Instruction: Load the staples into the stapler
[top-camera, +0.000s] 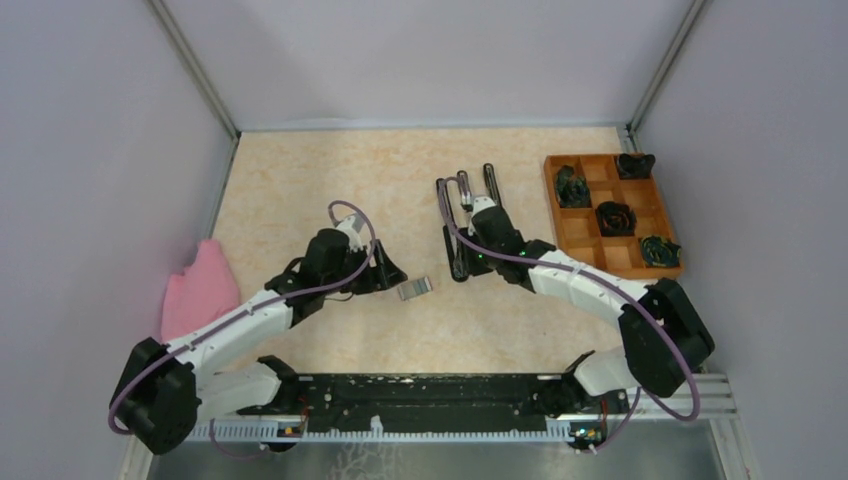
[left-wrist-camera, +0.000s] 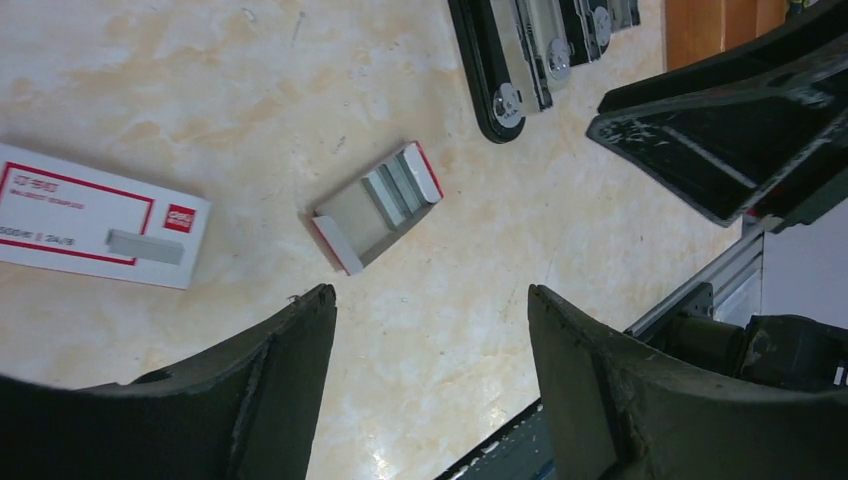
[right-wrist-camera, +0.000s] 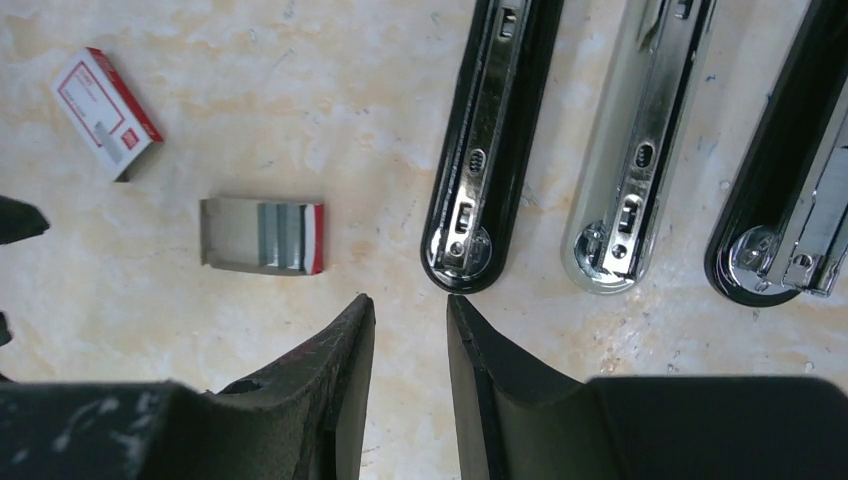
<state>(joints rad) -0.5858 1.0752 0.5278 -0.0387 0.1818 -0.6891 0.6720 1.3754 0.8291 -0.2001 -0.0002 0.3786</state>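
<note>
The staples (left-wrist-camera: 393, 192) lie in a small open tray (left-wrist-camera: 350, 225) on the table (top-camera: 300, 190), between the 2 arms, near the opened stapler (right-wrist-camera: 480, 150). The left gripper (left-wrist-camera: 430, 300) hovers beside the tray, spread wide and empty. The right gripper (right-wrist-camera: 408, 305) shows a narrow, empty gap at the stapler's end.

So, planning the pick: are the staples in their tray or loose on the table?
In the tray: the staples sit as a grey ridged block inside the small tray, near its red end.
</note>
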